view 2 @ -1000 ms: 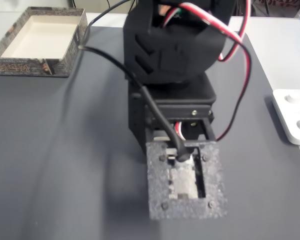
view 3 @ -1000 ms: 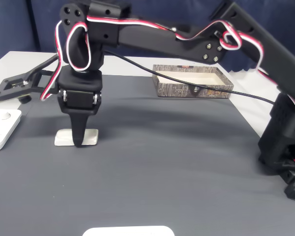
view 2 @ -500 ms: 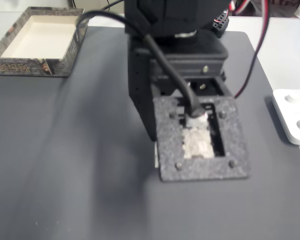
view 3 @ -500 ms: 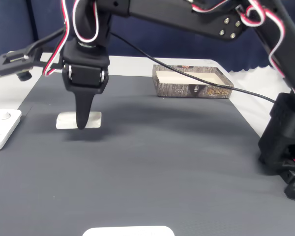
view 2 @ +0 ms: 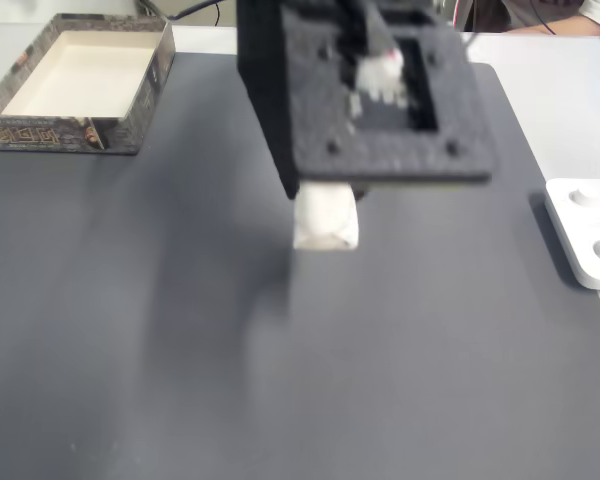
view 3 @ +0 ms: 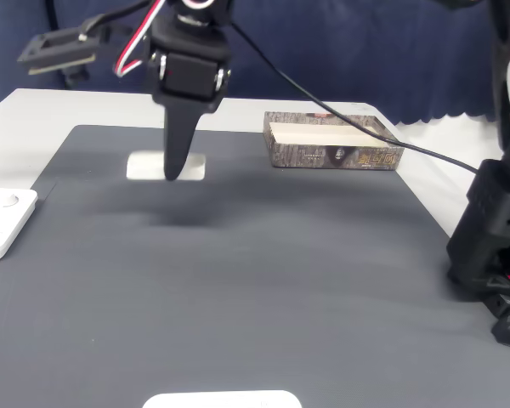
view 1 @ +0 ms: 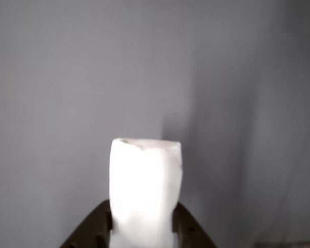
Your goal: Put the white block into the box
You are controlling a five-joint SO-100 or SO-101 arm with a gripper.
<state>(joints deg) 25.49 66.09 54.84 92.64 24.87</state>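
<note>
Gripper [view 3: 176,174] clamps white block [view 3: 165,165] — now lifted off mat; box [view 3: 333,142] waits centre-right, carry next.

One white block [view 3: 165,165], one box [view 3: 333,142], one gripper [view 3: 175,172], one dark grey mat [view 3: 238,280], two white devices showing: [view 3: 2,220] and [view 3: 223,399]

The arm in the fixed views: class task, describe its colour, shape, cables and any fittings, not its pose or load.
The arm is matt black plastic with blocky housings. Its tool tapers to a narrow black point. Twisted red, white and black wires loop along it, and a thin black cable trails off. A flat, black, speckled rectangular frame with corner screws sticks out from the wrist.
</note>
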